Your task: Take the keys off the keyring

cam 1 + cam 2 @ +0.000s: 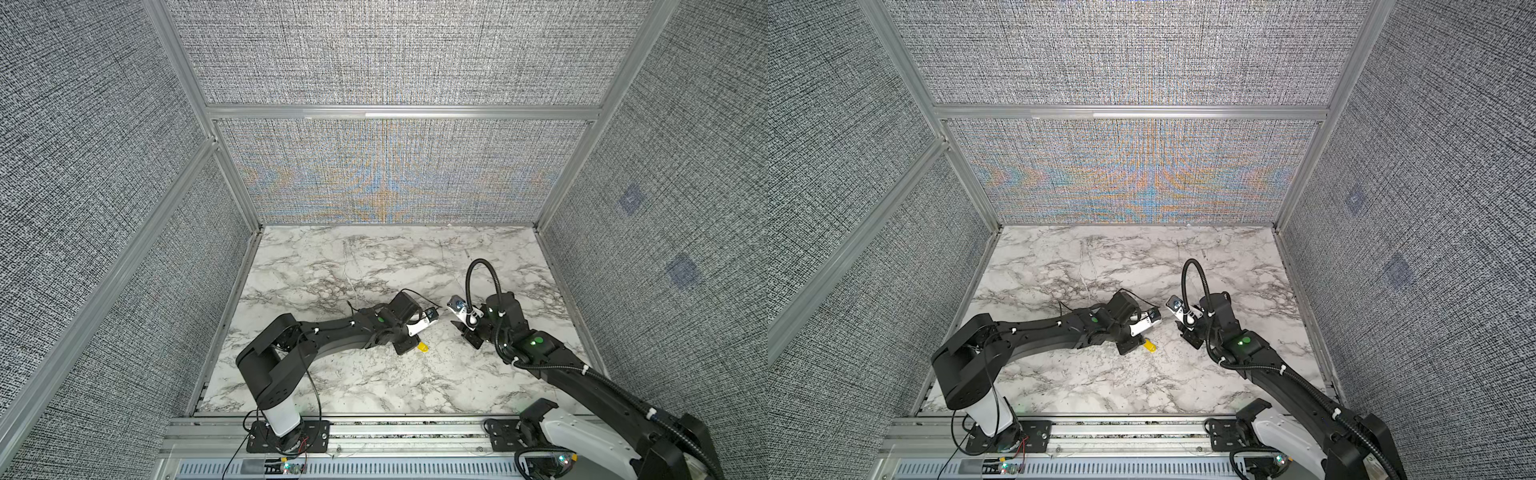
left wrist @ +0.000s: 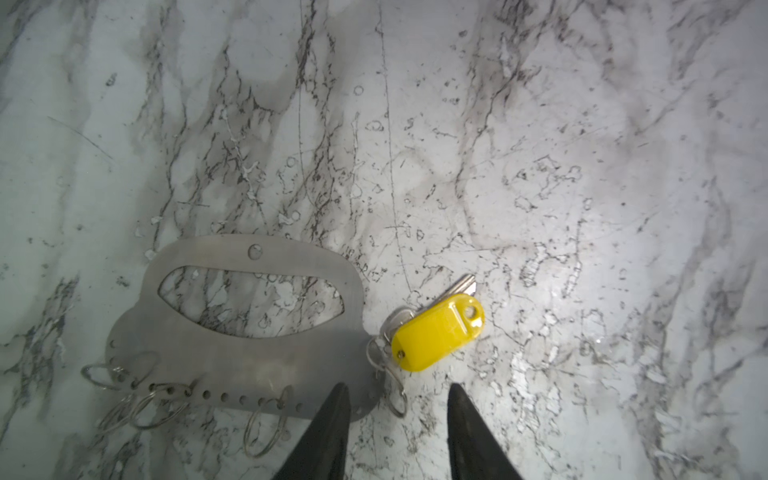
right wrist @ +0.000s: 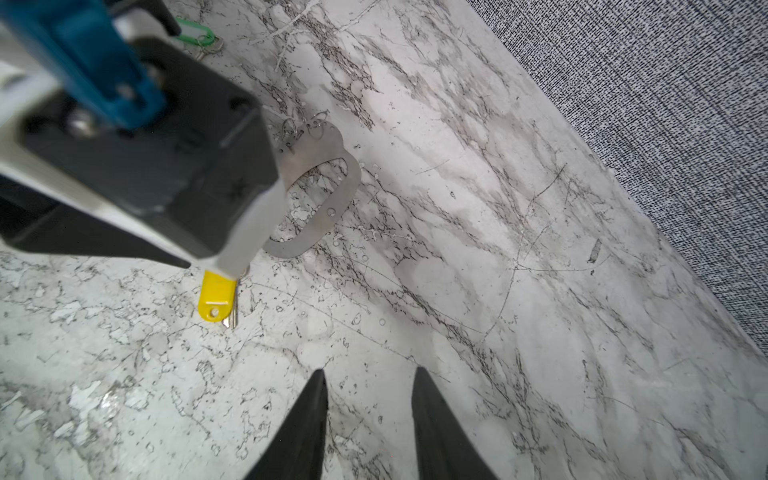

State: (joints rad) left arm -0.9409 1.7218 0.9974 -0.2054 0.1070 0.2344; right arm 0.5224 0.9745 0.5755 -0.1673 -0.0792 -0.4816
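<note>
**Item 1, keyring** [image 2: 249,365]: a flat grey metal plate with a large oval opening. It lies flat on the marble bench [image 1: 332,270], about midway between the left and right edges and nearer the front edge than the back. Thin wire rings [image 2: 266,424] hang from a row of small holes along one long side. Only the two wrist views show it [image 3: 347,183]; in both top views the left arm covers it.

**Item 2, yellow-tag key** [image 2: 438,336]: lies just beside one short end of the plate, with its split ring touching that edge. Whether it is still linked cannot be told. Its yellow tag shows in both top views [image 1: 422,347] [image 1: 1149,345].

**Item 3, green-tag key** [image 3: 195,31]: shows in the right wrist view only. It lies on the marble apart from the plate and is partly hidden by the left arm.

**Item 4, left gripper** [image 2: 397,388]: jaws parted and grasping nothing, with one fingertip over the plate's corner.

**Item 5, right gripper** [image 3: 370,372]: jaws parted over bare marble, holding nothing.

**Markings:** any writing on the tags is too small to read.
</note>
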